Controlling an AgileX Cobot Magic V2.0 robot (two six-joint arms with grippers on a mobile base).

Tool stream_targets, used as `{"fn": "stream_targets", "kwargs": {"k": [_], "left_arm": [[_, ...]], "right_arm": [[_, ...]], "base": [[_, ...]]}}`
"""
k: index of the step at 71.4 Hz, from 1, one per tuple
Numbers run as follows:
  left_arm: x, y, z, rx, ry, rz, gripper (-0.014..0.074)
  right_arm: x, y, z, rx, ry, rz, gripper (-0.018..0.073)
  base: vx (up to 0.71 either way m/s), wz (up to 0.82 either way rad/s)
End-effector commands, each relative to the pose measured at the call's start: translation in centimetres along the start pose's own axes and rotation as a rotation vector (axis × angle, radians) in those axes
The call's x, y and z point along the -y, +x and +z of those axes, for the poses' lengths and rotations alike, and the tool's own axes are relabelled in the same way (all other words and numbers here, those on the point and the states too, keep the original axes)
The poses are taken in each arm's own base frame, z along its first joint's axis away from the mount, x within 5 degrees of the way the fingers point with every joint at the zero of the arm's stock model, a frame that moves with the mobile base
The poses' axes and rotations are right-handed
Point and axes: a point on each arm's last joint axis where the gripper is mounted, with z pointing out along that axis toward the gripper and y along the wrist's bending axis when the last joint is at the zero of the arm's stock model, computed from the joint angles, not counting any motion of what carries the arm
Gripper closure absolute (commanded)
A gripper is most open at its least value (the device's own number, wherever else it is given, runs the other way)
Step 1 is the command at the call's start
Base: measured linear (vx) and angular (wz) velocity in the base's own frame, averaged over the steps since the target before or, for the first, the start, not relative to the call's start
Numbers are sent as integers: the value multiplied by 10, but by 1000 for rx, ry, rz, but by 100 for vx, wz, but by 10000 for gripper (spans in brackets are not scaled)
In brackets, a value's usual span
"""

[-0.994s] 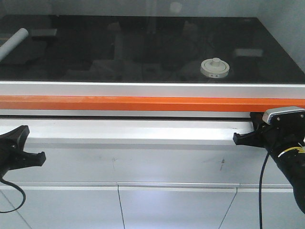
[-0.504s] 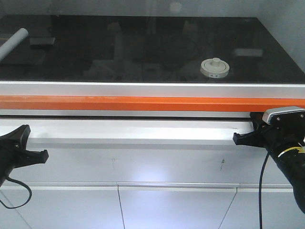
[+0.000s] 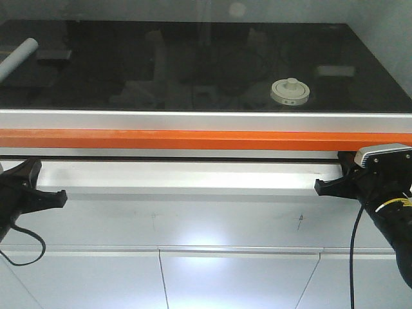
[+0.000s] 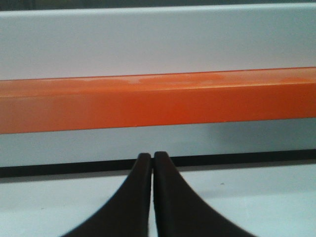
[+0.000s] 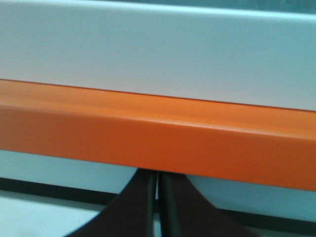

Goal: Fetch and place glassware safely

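Observation:
A cream round control dial with a central knob stands on the black surface behind the orange bar, right of centre. My left gripper (image 3: 62,198) hangs low at the left, below the bar, far from the dial. In the left wrist view the left gripper (image 4: 152,156) is shut with nothing in it. My right gripper (image 3: 319,187) sits low at the right, below and in front of the dial. In the right wrist view the right gripper (image 5: 157,177) is shut and empty, with its tips just under the bar.
An orange bar (image 3: 193,138) with a silver frame runs across the whole front, between both grippers and the black surface (image 3: 161,71). A grey-white rolled tube (image 3: 18,56) lies at the far left of that surface. White panels (image 3: 225,219) fill the area below.
My left gripper has shifted right, towards the white ledge. The right gripper and the dial have not moved.

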Motion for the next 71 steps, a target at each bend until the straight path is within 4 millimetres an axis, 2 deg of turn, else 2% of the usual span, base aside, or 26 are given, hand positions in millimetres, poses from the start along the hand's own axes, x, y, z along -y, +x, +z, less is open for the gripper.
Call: {"fn": "stream_targets", "kwargs": {"k": [1, 22, 71], "left_arm": [[-1, -17, 6, 71, -7, -2, 603], [-1, -12, 18, 45, -7, -3, 603], [-5, -9, 21, 81, -43, 6, 603]], "right_arm": [[3, -34, 8, 216, 4, -15, 560], [3, -34, 8, 214, 4, -15, 560], [3, -34, 8, 214, 0, -16, 560]], "base": [[0, 0], [0, 0], [0, 0]]}}
